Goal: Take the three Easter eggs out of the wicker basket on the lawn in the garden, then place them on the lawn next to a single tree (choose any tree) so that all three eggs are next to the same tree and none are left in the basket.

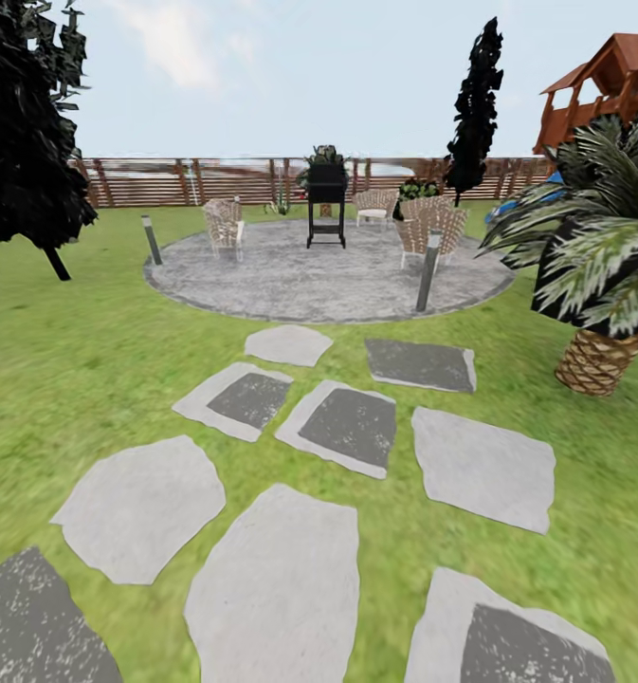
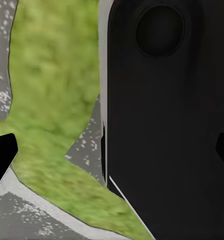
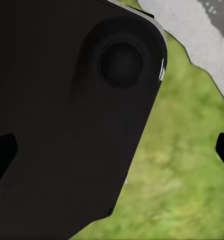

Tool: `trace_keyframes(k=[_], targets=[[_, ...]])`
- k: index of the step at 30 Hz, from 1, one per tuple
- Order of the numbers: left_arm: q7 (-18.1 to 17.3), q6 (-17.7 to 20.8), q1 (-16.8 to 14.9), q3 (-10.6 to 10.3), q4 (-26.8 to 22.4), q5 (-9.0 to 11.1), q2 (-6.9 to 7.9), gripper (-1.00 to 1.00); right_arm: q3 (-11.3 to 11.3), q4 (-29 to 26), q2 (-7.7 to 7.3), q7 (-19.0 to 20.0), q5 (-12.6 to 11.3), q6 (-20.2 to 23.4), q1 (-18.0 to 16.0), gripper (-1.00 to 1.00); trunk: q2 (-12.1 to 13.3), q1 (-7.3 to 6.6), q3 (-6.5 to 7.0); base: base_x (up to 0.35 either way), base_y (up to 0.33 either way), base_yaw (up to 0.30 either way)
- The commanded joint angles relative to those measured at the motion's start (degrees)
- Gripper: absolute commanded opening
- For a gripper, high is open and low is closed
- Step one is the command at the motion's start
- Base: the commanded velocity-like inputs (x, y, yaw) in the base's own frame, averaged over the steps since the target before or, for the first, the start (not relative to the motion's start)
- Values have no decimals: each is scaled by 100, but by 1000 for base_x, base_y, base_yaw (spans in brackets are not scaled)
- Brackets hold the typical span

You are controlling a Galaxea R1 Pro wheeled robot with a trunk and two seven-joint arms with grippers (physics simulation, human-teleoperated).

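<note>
Bright, even daylight across head view; pale hazy sky, no sun disc or glare. Almost no cast shadows: none clear under grill (image 1: 326, 204) on patio (image 1: 328, 270), nor beside posts near it. Lawn (image 1: 82, 379) sharp-ish around patio, smeared & streaky toward bottom corners, w/ wide-angle stretch at pic edges. Stepping stones (image 1: 276, 579) in front of patio soft-edged, flat grey, speckled dark patches grainy. Conifer (image 1: 20, 123) left of patio nearly pure black, no detail. Palm (image 1: 598, 247) right of patio w/ jagged render edges. Wrist views: big dark robot body (image 2: 166, 125) close to lens, near black, faint shading only; grass (image 3: 186, 165) behind it blurry, mottled, evenly lit
</note>
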Motion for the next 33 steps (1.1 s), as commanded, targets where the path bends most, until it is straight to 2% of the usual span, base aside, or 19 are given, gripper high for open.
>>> trace_keyframes(k=[1,33], targets=[[0,-7,4,3,-10,3,0,100,1,3,-1,-3,54,-14,-3,100,-2,4,-4,339,0,0],[0,-8,4,3,-10,3,-1,100,1,4,-1,-3,55,-14,-3,100,-2,4,-4,339,0,0]])
